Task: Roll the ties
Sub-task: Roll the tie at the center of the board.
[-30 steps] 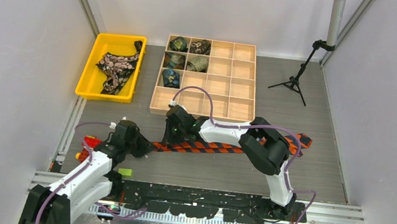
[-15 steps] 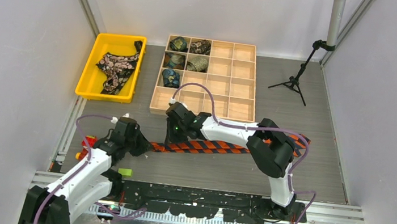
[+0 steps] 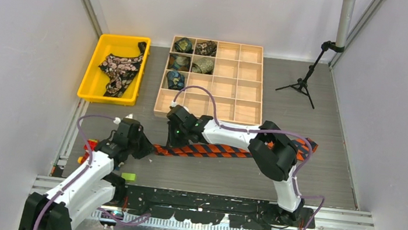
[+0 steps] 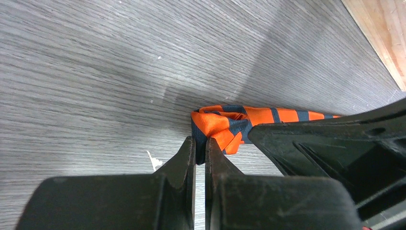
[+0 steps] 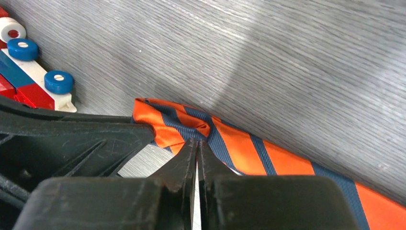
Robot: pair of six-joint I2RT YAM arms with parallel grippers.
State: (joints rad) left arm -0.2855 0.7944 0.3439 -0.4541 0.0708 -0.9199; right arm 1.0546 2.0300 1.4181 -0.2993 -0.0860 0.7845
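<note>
Left tool [image 4: 200, 143]: fingers all but closed, only a thin slit between them, clamped on the folded narrow end of the orange-and-black striped tie [image 4: 230, 122]. Right tool [image 5: 197, 143]: same state, fingers pressed nearly together, nipping a crease in that tie just beside the left tool's grip. Both tools low at the counter [image 3: 212, 174], tips touching fabric, close enough for each black body to fill part of the other wrist view.

Tie laid flat on the grey counter, running rightward from the two tools, passing under the right arm, wide end poking out beyond the elbow. Narrow end bunched in a small fold at the tools.

Floral tie [image 3: 116, 69]: heaped in the yellow bin [image 3: 116, 37], far left. Rolled ties [image 3: 184, 45]: five, in the left two columns of the wooden tray [image 3: 207, 119], just beyond the tools; two in the top row, two in the second, one in the third.

Toy blocks [image 5: 22, 49]: red, white, blue, at the counter's left edge near the left arm. Black tripod [image 3: 302, 83] far right.
</note>
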